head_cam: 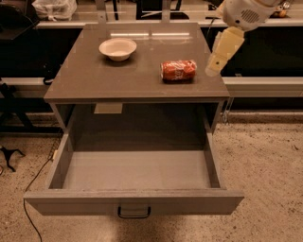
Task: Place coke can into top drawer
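The coke can (178, 70) lies on its side on the grey cabinet top (94, 80), near the right front corner. The top drawer (135, 203) is pulled fully out below it and is empty inside, with its dark loop handle (134, 212) at the centre of the front panel. My gripper (214, 70) hangs from the white arm at the upper right, just right of the can and slightly above the cabinet's right edge, apart from the can.
A white bowl (118, 48) stands on the cabinet top at the back left. A white label (108, 108) hangs under the top's front edge. Dark desks and a white bag (53, 8) stand behind. A cable (33, 182) runs over the speckled floor at left.
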Robot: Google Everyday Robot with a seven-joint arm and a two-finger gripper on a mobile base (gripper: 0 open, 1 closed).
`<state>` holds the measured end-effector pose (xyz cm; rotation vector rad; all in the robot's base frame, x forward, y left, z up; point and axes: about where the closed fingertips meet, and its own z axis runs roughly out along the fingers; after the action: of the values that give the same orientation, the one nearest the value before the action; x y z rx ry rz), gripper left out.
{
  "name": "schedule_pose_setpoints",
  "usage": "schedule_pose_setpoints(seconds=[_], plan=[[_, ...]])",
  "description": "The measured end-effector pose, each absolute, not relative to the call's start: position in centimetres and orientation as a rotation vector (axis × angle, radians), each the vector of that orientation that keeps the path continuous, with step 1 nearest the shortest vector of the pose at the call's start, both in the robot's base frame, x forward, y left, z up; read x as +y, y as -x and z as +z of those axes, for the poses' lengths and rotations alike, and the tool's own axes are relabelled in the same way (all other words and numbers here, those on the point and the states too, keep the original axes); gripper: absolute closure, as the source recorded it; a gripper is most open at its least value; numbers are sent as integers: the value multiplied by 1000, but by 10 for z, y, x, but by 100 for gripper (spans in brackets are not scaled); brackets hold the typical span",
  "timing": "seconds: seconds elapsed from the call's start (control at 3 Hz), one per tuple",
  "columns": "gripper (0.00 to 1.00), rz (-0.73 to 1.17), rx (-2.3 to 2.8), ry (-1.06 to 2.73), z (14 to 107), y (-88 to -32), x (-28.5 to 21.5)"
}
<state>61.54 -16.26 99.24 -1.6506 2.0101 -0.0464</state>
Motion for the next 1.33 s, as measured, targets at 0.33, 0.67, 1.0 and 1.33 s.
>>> schedule_pose_setpoints(seconds=[0.33,0.67,1.0,1.33], plan=[[0,-27,2063,1672,971,-648,-143],[0,23,2136,1697,932,-677,-116],[0,57,2173,1698,912,-690,-103],[0,114,2196,1674,897,-704,-89]])
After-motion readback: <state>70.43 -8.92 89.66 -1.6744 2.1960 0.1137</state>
